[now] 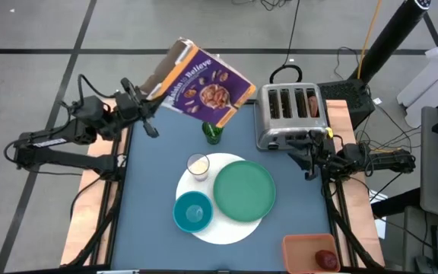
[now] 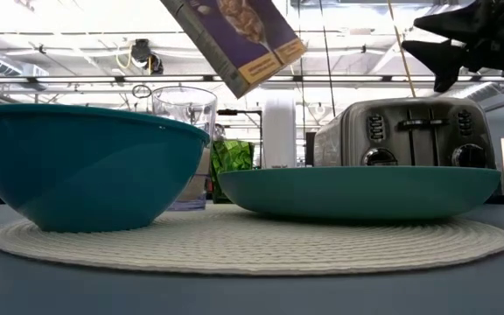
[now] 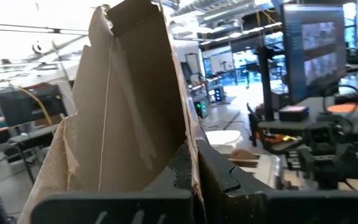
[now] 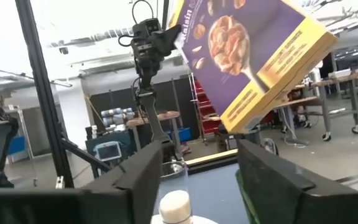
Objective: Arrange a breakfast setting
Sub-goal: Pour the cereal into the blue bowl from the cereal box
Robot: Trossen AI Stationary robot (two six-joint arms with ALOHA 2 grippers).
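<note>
My left gripper [image 1: 149,95] is shut on the purple cereal box [image 1: 204,84], held high above the table's far side, over the green cup [image 1: 214,133]. The box also shows in the low view [image 2: 234,35] and the right wrist view [image 4: 247,50]. The white round mat [image 1: 226,232] carries the green plate [image 1: 244,190], the teal bowl [image 1: 193,211] and the small clear glass [image 1: 198,165]. My right gripper [image 1: 308,161] is open and empty beside the toaster. The dark-red fruit [image 1: 326,259] lies in the tray. No spoon shows. My left gripper pinches a cardboard wall [image 3: 185,146] at the box's open top end. One finger [image 3: 219,177] lies against that wall; the other lies on its far side. The fingers come about level from the table's left. The box is lifted clear and tilted, its closed bottom end toward the table's right.
The silver four-slot toaster [image 1: 289,114] stands at the far right, with something brownish in one slot [image 1: 312,103]. The orange-pink tray [image 1: 301,250] sits at the near right corner. Bare blue table lies to the left of the mat.
</note>
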